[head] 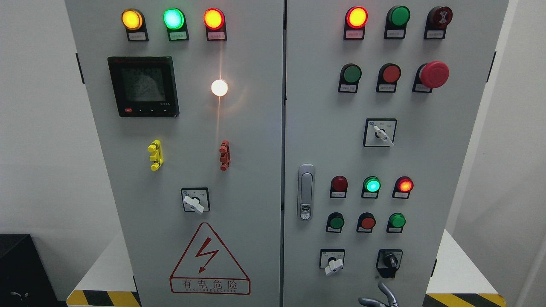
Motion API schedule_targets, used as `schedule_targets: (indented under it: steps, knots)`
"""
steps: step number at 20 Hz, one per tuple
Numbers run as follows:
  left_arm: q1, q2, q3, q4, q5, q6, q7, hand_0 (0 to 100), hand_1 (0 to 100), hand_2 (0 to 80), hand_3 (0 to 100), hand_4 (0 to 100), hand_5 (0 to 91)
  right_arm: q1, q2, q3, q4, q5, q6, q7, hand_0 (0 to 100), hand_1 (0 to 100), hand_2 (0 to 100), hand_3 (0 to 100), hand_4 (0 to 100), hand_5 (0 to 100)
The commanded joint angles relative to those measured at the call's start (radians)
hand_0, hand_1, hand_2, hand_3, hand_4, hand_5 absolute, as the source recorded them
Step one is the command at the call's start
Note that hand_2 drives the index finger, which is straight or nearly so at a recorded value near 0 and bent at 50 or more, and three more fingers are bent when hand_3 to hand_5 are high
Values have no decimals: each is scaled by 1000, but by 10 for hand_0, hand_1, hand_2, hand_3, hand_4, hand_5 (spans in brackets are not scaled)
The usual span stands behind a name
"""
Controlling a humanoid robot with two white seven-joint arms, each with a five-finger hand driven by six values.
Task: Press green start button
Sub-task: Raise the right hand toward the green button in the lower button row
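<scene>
A grey control cabinet [256, 128] with two doors fills the head view. The right door carries three green push buttons: one in the upper row [352, 73], and two in the lower row, at its left end [336, 222] and its right end [397, 220]. Their labels are too small to read. Only a small silver part of my right hand [377, 299] shows at the bottom edge, below the lower buttons and apart from them. It touches nothing that I can see. My left hand is out of view.
Red push buttons [390, 73] [367, 222] sit beside the green ones. A red mushroom stop button [434, 74] juts out at the upper right. Rotary switches [383, 134] [333, 265] [389, 260] and a door latch [305, 192] stick out. Lit lamps include a green one [372, 185].
</scene>
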Motion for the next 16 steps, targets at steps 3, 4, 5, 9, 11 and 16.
schedule_targets:
  steps: [3,4,5,9,11,16]
  knots:
    - [-23,0,0,-28,0,0,-1,120,556,0,0,0,0,-12,0,1,-22,371,-50,-72,130,311,0,820,807,973]
    - [-23,0,0,-28,0,0,-1,120,556,0,0,0,0,-12,0,-4,-21,410,-63,-84,128,314,0,820,807,973]
    - [-23,0,0,-28,0,0,-1,120,556,0,0,0,0,-14,0,-4,-21,448,-67,-91,129,315,0,826,817,990]
    - [-23,0,0,-28,0,0,-1,120,556,0,0,0,0,-37,-1,-24,-8,626,-83,-141,135,314,0,874,853,1000]
    - [-23,0,0,-28,0,0,-1,120,556,0,0,0,0,-57,-1,-37,-4,684,-86,-156,140,312,0,888,861,1000]
    - [-23,0,0,-28,0,0,-1,120,556,0,0,0,0,-97,-1,-57,19,775,-83,-177,147,309,0,906,870,1000]
